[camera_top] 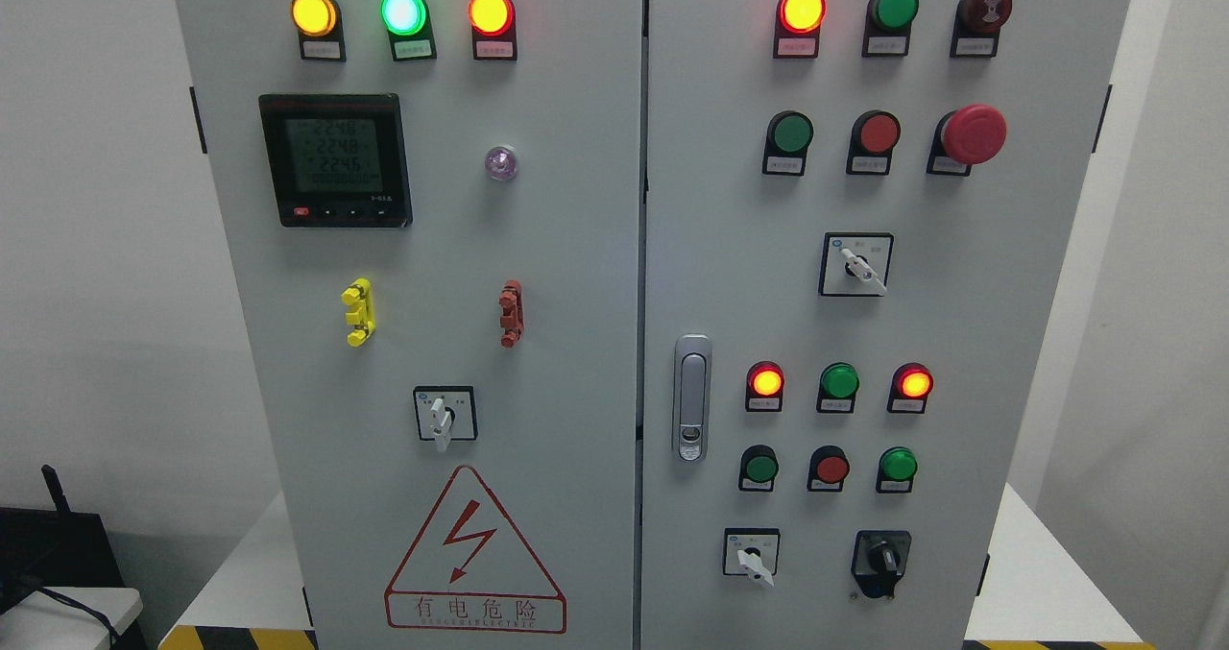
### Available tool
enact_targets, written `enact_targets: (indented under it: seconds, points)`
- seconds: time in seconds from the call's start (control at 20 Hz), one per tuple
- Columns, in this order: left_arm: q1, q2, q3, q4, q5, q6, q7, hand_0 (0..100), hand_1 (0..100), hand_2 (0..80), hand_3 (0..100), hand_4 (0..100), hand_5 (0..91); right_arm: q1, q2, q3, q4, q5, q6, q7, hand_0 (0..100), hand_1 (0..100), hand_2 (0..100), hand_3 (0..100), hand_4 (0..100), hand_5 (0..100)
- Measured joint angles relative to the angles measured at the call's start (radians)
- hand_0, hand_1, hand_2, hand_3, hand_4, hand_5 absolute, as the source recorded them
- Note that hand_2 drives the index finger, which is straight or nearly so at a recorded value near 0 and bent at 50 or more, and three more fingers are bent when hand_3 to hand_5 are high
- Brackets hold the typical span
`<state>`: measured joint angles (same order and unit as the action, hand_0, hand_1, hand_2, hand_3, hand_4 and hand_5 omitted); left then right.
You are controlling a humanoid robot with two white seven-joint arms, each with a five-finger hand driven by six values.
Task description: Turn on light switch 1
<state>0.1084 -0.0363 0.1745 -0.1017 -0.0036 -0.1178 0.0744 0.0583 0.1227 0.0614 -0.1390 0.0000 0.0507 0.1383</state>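
Evidently nothing has begun: neither robot hand is visible, so their state cannot be told; reaching a switch on the grey cabinet (pixel 576 247) comes next.

Neither arm in view, neither hand visible

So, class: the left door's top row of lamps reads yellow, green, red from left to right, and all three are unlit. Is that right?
Not quite. The head view shows the yellow lamp, green lamp and red lamp in that order on the left door, but all three are lit, not unlit.
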Motion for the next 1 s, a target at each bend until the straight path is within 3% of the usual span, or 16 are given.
enact_targets:
  seconds: [0.6,0.9,1.0]
  points:
    - [0.089,0.031,0.194,-0.238,0.003,-0.039,0.008,40,0,0.0,18,21,0.0,0.000,0.000,0.000,0.000,0.000,0.000,0.000,12,39,0,0,0,0]
    - [0.114,0.033,0.327,-0.396,-0.036,-0.135,0.010,42,0,0.2,25,36,1.8,0.000,0.000,0.000,0.000,0.000,0.000,0.000,12,39,0,0,0,0]
    - [0.118,0.034,0.364,-0.451,-0.044,-0.162,0.011,42,0,5.3,30,41,8.6,0.000,0.000,0.000,0.000,0.000,0.000,-0.001,12,39,0,0,0,0]
